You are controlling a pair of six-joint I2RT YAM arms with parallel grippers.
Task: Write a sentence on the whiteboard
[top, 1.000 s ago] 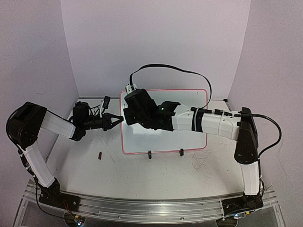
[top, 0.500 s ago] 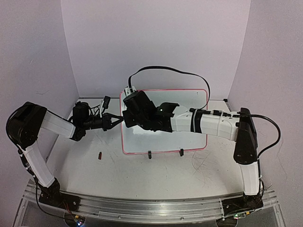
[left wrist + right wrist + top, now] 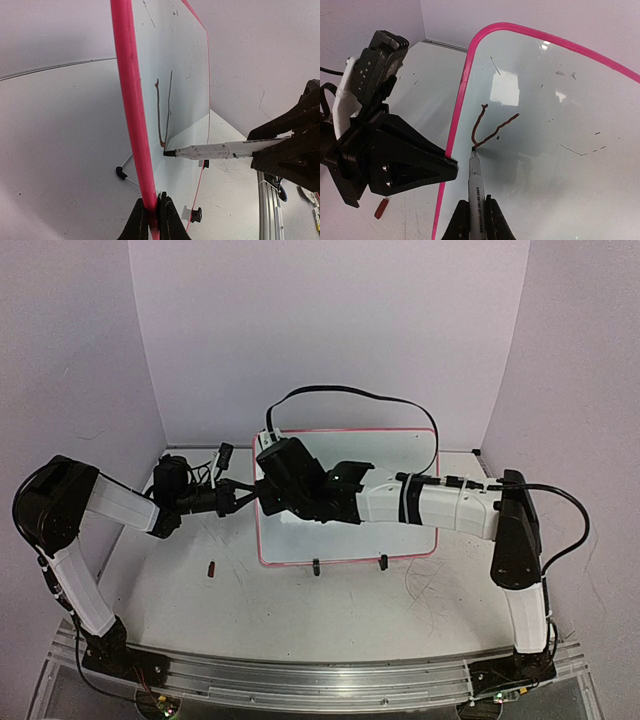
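Pink-framed glossy white whiteboard (image 3: 185,90): the left gripper (image 3: 153,210) pinches its edge to steady it; the right gripper (image 3: 475,212) clamps a slim white marker (image 3: 475,182), tip on a reddish-brown stroke (image 3: 495,131) just ahead.

marker (image 3: 475,184) tip on whiteboard (image 3: 560,175), near left edge

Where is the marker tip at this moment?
In the right wrist view, the marker tip touches the whiteboard near its left edge, at the foot of the reddish stroke, beside the left gripper clamping that edge.
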